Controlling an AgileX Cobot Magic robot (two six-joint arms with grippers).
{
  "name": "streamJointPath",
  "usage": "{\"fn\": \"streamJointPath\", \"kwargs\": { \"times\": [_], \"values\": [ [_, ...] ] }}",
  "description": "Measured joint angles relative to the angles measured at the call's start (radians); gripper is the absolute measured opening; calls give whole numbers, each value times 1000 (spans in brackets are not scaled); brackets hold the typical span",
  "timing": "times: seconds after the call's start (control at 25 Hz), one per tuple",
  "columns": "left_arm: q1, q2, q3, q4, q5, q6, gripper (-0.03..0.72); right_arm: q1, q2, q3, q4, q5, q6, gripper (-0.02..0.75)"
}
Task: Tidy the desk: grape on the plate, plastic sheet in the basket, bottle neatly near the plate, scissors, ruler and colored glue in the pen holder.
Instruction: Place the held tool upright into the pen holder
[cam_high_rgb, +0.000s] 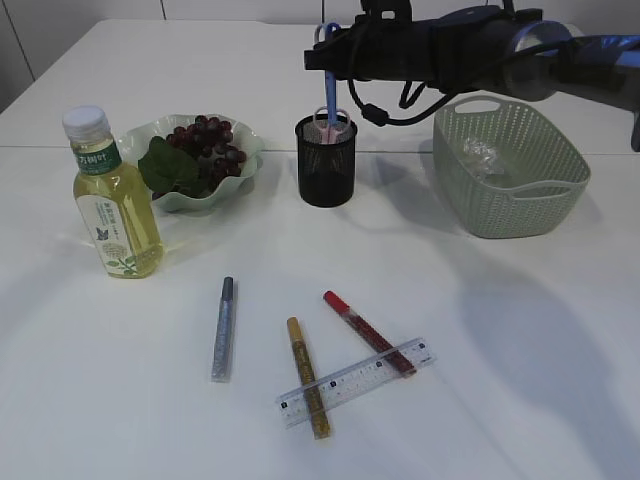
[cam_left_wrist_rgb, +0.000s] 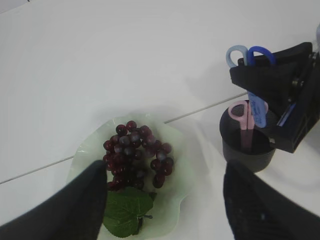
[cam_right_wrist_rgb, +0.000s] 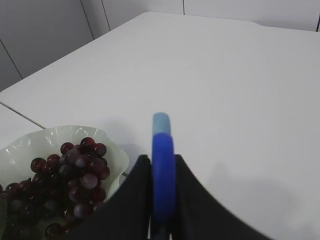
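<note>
At the far left of the exterior view the bottle (cam_high_rgb: 110, 195) stood upright just beside the plate (cam_high_rgb: 245, 150), on which the grape (cam_high_rgb: 208, 140) lay with a green leaf; to the right of the plate stood the black mesh pen holder (cam_high_rgb: 326, 162), and in front of it, on the open table, lay a silver glue pen (cam_high_rgb: 223, 328), a gold glue pen (cam_high_rgb: 309, 377) and a red glue pen (cam_high_rgb: 365, 331), the clear ruler (cam_high_rgb: 356, 381) lying across the last two; furthest right sat the green basket (cam_high_rgb: 510, 168) with the crumpled plastic sheet (cam_high_rgb: 479, 155) inside; only this view showed the pens, ruler, bottle and basket; the left wrist view alone showed the left gripper (cam_left_wrist_rgb: 165, 200), its dark fingers (cam_left_wrist_rgb: 82, 205) spread wide and empty, hanging over the plate with the grape between them, and it also revealed pink handles (cam_left_wrist_rgb: 241, 119) already standing in the holder; the right gripper (cam_high_rgb: 331, 47) was pressed on the blue scissors (cam_high_rgb: 329, 95), pinching them near the handle loops directly above the holder, blades pointing down into its mouth; the right wrist view gave the closest look at that pinch, the blue handle (cam_right_wrist_rgb: 163, 170) clamped between the two dark fingers (cam_right_wrist_rgb: 131, 200), the grape on its plate off to the left
</note>
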Motion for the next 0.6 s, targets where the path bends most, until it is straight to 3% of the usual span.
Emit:
{"fn": "streamJointPath", "kwargs": {
  "times": [0.32,0.6],
  "values": [
    [0,0,0,0,-2,0,529,0,0,0,0,0,0,123],
    [0,0,0,0,-4,-1,529,0,0,0,0,63,0,335]
  ]
}}
